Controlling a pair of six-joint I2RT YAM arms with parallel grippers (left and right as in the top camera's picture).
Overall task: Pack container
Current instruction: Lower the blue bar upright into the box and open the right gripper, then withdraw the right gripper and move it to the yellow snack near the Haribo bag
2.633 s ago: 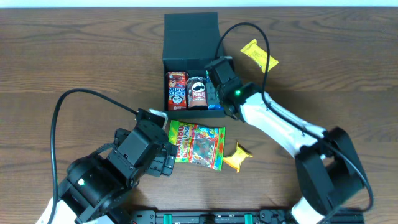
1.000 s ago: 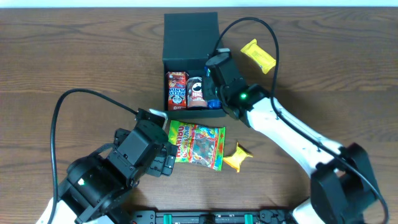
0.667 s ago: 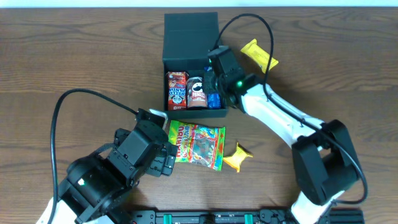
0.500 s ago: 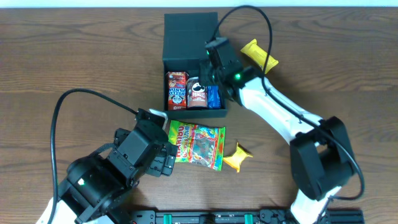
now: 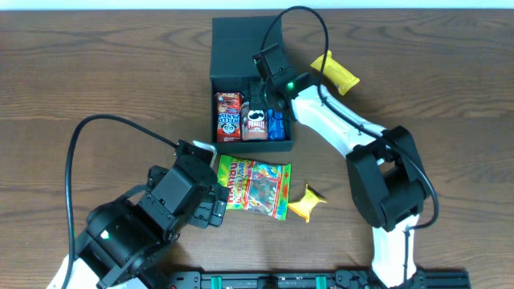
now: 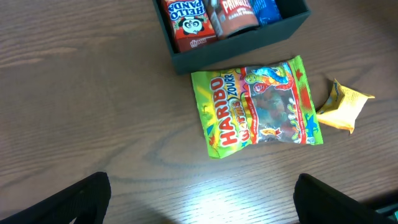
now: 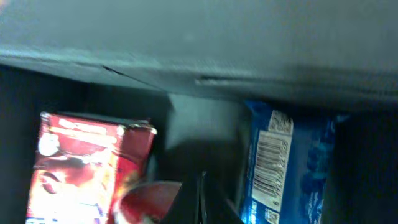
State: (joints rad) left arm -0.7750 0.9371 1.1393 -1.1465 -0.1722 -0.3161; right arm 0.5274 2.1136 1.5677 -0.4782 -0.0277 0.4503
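Observation:
The container [image 5: 245,38] is a dark box standing open at the back middle of the table, its lid flap up behind it. Inside lie a red Hello Panda box [image 5: 228,116], a Pringles can [image 5: 255,124] and a blue packet [image 5: 277,124]. My right gripper [image 5: 259,90] reaches into the container. In the right wrist view it [image 7: 202,199] is shut on nothing, between the can [image 7: 146,199] and the blue packet [image 7: 273,162]. My left gripper [image 6: 208,208] hangs open over bare table, just left of a Haribo bag [image 6: 261,115].
The Haribo bag [image 5: 255,186] lies in front of the container, with a small crumpled yellow packet [image 5: 307,201] to its right. Another yellow packet [image 5: 336,71] lies right of the container. The container's front wall [image 6: 242,53] shows in the left wrist view.
My right arm has swung back and to the left over the container, still shut, uncovering the blue packet. The left arm has not moved.

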